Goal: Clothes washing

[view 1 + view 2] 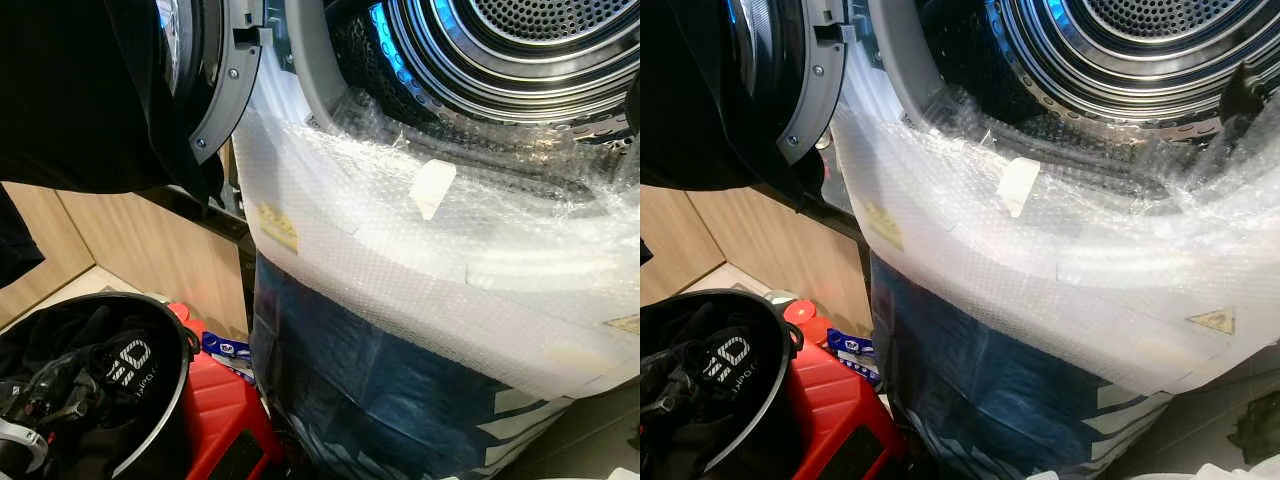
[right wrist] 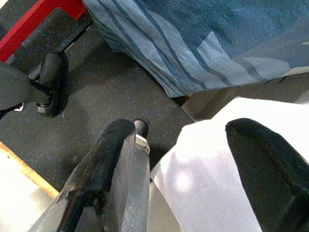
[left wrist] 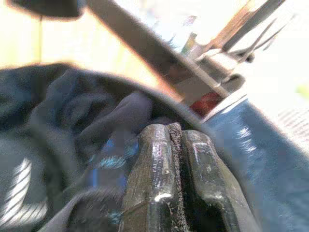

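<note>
Loading looks barely begun: the washer drum stands open and has some dark cloth in it, while dark clothes fill the black basket beside it. Left gripper fingers are pinched on dark fabric in the basket. Right gripper fingers are spread wide, idle near the floor.

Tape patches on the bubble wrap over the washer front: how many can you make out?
3, possibly more under glare. A white patch sits below the drum opening, a yellowish one near the door hinge side, and a triangular one at the wrap's lower right edge.
</note>
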`<state>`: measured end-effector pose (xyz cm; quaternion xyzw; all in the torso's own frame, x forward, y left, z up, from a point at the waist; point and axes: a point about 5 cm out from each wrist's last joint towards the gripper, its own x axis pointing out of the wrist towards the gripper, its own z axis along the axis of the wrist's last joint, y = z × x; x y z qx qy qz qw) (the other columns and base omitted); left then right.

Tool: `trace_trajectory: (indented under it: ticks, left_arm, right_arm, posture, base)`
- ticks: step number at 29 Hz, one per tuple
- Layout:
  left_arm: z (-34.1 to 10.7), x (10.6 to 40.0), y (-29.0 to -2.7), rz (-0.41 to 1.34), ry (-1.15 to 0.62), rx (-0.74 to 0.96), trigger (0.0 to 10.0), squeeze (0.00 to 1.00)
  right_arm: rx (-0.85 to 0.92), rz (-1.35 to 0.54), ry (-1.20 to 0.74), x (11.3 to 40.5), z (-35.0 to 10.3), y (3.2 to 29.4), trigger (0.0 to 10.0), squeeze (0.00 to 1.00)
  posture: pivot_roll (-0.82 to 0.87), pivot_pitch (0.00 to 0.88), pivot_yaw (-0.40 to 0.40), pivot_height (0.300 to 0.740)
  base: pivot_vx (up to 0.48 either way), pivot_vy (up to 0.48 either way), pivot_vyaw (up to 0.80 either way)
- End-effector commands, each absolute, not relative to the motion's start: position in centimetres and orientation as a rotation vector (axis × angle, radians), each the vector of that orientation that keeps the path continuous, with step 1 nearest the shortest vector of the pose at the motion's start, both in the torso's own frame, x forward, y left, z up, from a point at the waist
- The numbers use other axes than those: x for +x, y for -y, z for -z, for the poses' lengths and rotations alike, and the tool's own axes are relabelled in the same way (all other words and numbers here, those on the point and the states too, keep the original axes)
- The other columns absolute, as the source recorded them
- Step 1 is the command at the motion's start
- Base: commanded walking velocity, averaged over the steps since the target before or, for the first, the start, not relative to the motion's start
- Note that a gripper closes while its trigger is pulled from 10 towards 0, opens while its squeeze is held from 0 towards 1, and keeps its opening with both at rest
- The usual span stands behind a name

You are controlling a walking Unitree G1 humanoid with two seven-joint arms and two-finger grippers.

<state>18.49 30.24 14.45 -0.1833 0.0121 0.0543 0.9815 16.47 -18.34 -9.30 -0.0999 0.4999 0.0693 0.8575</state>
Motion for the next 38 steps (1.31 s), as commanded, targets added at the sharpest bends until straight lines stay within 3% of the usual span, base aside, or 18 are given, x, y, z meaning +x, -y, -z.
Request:
trace_trajectory:
  ticks: [1,6,16,24,34,35,36,38]
  left_arm:
    - [-17.8,19.4,-27.8,0.086,0.046,-0.336,0.0,0.0]
    - [-22.6,20.2,-24.2,0.366,0.11,-0.252,0.0,0.0]
    - [-26.5,21.3,-20.7,0.631,0.113,-0.137,0.0,0.0]
    - [-24.8,23.6,-16.7,0.859,0.038,-0.238,0.0,0.0]
    - [-19.4,25.0,-16.1,0.85,-0.126,-0.281,0.0,0.0]
    - [-18.2,25.2,-16.0,0.845,-0.154,-0.262,0.0,0.0]
    - [-17.8,25.4,-16.0,0.835,-0.162,-0.265,0.0,0.0]
    - [-17.3,25.7,-16.0,0.807,-0.163,-0.253,0.0,0.0]
  right_arm:
    - [-0.195,-0.146,-1.06,16.2,9.4,18.2,10.0,0.0]
    - [-0.191,-0.157,-1.051,16.5,9.4,17.9,10.0,0.0]
    - [-0.176,-0.163,-1.043,16.7,9.3,17.5,10.0,0.0]
    - [-0.145,-0.157,-0.978,17.9,8.7,17.1,10.0,0.0]
    - [-0.108,-0.204,-0.848,20.5,7.1,17.3,10.0,0.0]
    - [-0.118,-0.294,-0.831,20.6,7.0,17.1,10.0,0.58]
    - [-0.098,-0.334,-0.83,20.5,6.9,17.1,10.0,1.0]
    - [-0.068,-0.425,-0.818,20.2,6.8,16.9,10.0,1.0]
  posture:
    - [0.25,0.103,-0.04,0.74]
    - [0.26,0.1,-0.036,0.74]
    - [0.26,0.097,-0.024,0.74]
    - [0.21,0.087,0.0,0.74]
    - [0.14,0.095,0.003,0.74]
    - [0.13,0.097,-0.001,0.74]
    - [0.13,0.097,-0.002,0.74]
    - [0.12,0.096,-0.002,0.74]
  base:
    - [0.0,0.0,0.0]
    - [0.0,0.0,0.0]
    - [0.0,0.0,0.0]
    - [0.0,0.0,0.0]
    - [0.0,0.0,0.0]
    - [0.0,0.0,0.0]
    - [0.0,0.0,0.0]
    - [0.0,0.0,0.0]
